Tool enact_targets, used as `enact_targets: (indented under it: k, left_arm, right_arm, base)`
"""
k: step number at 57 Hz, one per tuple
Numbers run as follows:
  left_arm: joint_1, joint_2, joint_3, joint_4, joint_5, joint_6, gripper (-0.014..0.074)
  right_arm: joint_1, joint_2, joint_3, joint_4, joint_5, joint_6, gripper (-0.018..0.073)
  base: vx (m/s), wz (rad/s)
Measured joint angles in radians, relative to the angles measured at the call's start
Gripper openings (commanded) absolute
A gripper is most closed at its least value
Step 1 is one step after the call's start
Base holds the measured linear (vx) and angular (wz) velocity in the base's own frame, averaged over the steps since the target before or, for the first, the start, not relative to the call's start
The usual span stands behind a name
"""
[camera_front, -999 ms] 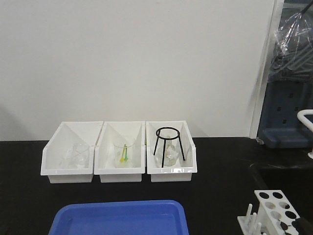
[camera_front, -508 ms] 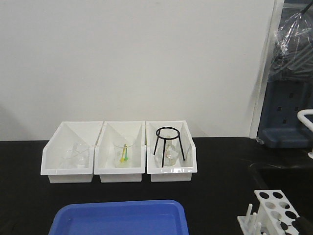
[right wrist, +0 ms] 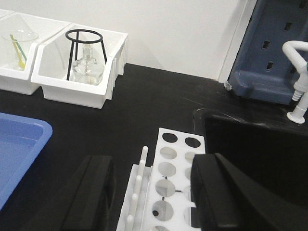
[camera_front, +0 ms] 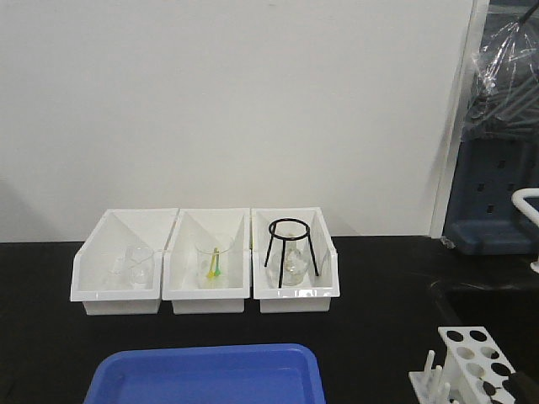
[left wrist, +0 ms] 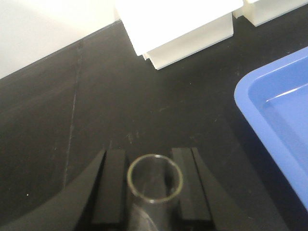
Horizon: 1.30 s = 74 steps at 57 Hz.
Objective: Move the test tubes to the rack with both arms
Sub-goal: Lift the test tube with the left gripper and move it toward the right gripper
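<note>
Test tube (left wrist: 155, 180): one, clear glass, clamped between the two pads of the left gripper (left wrist: 150, 154). Its open mouth faces the wrist camera, with the black surface (left wrist: 96, 96) behind it. A blue tray (left wrist: 279, 106) lies at 3 o'clock of the tube and a white bin at 12 o'clock.

Rack (right wrist: 169, 192): white plastic, rows of round holes, upright pegs along its 9 o'clock side. It stands on the surface at 5 o'clock in the front view, with a black sink (right wrist: 250, 144) at its 3 o'clock.

Right gripper (right wrist: 154, 163): spread wide, one finger on each side of the rack.

Bins (camera_front: 206, 273): three, white, in a row at 12 o'clock of the tray. The left bin holds clear glassware, the middle one a beaker (camera_front: 213, 259), and the right one a black tripod (camera_front: 290, 248) over a flask (right wrist: 89, 68).
</note>
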Motion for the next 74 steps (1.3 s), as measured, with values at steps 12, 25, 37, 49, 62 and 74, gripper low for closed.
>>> enact_targets:
  k: [12, 25, 37, 49, 62, 74]
  left_arm:
    - [0.0, -0.001, 0.0, 0.001, 0.004, 0.002, -0.0006]
    - [0.0, -0.142, 0.0, -0.014, 0.025, -0.001, -0.0006]
    - [0.0, -0.262, -0.009, -0.075, 0.043, -0.002, -0.0006]
    - [0.0, -0.338, -0.153, -0.079, 0.149, -0.067, -0.0004]
    - [-0.003, -0.339, -0.311, -0.048, 0.242, -0.347, -0.0004]
    - [-0.098, -0.302, -0.361, 0.041, 0.231, -0.561, -0.0004]
  right_arm:
    - [0.0, 0.0, 0.0, 0.0, -0.007, 0.0, 0.0432]
    - [0.0, 0.0, 0.0, 0.046, -0.007, 0.0, 0.0432]
    - [0.0, 0.0, 0.0, 0.077, -0.007, 0.0, 0.0432]
    - [0.0, 0.0, 0.0, 0.078, -0.008, 0.0, 0.0432]
    - [0.0, 0.0, 0.0, 0.08, -0.054, 0.001, 0.0429]
    - [0.021, 0.061, -0.064, 0.08, 0.089, -0.001, 0.0427]
  base:
    - [0.0, 0.0]
    - [0.0, 0.0]
    - [0.0, 0.0]
    - [0.0, 0.0]
    - [0.0, 0.0]
    - [0.0, 0.0]
